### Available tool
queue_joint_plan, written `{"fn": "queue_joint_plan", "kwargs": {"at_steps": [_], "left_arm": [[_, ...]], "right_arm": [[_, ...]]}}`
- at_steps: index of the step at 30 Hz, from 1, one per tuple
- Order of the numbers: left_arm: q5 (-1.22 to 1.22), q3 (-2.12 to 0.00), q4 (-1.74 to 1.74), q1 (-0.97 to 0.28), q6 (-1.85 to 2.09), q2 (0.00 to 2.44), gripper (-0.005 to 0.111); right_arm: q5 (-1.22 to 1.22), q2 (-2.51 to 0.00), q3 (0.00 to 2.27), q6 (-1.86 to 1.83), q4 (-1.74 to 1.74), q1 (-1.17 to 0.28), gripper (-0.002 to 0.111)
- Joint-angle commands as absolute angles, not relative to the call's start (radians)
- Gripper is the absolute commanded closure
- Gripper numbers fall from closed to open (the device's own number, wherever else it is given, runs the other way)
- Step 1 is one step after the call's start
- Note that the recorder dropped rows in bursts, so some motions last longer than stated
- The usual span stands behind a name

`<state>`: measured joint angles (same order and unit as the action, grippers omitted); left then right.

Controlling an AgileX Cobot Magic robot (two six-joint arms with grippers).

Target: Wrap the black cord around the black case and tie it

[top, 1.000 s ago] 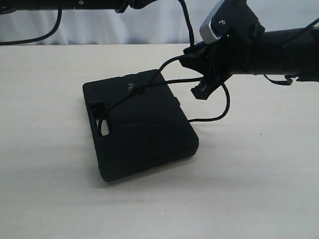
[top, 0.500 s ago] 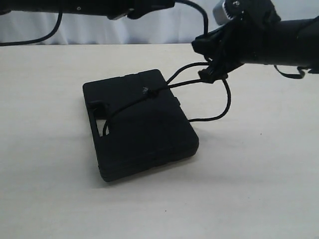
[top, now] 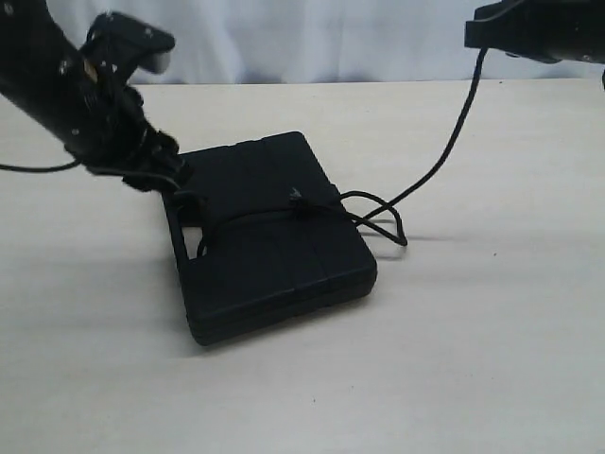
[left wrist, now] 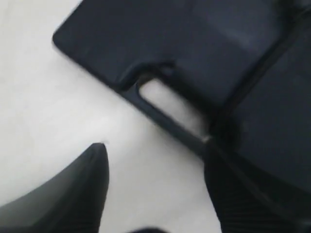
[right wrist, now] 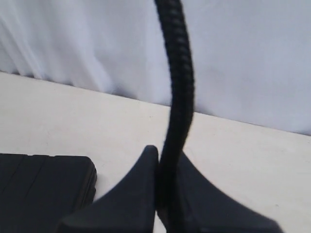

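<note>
Exterior view | pale table (top: 473,359) | white curtain (top: 312,38) | black cord (top: 248,216) over black case (top: 274,260)

right hand (top: 475,35) cut off by top edge; left hand blurred

The place looks like a robot laboratory: a plain pale table (top: 454,378) stands before a white cloth backdrop (top: 312,43) at the far side, with one black robot arm at left (top: 57,95) and another at right (top: 539,28).
</note>
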<state>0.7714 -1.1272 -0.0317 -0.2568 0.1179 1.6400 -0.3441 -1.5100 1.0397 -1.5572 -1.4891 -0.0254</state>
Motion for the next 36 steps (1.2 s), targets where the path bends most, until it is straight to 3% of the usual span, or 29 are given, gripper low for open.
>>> {"fn": "queue_joint_plan", "kwargs": {"at_steps": [1,5,15,26,36], "left_arm": [[0.797,-1.072,0.074,-0.255,-0.173,1.695,0.051],[0.762,-1.072,-0.062,-0.255,-0.213,1.760,0.051],[0.407,-1.072,-0.064,-0.255,-0.331,1.912,0.052],[0.379,-1.072,-0.065,-0.244,-0.331,1.983,0.106],[0.437,-1.072,-0.064,-0.121,-0.280,1.751,0.107]], "right_arm": [[-0.371,-1.539,1.044,-1.545,-1.452,-0.024,0.104],[-0.421,-1.574,1.044,-1.517,-1.393,-0.024,0.104],[-0.466,-1.590,1.044,-1.413,-1.386,-0.026,0.104],[-0.481,-1.588,1.082,-1.128,-1.209,0.136,0.104],[-0.483,-1.598,1.093,-1.120,-1.195,0.423,0.104]]}}
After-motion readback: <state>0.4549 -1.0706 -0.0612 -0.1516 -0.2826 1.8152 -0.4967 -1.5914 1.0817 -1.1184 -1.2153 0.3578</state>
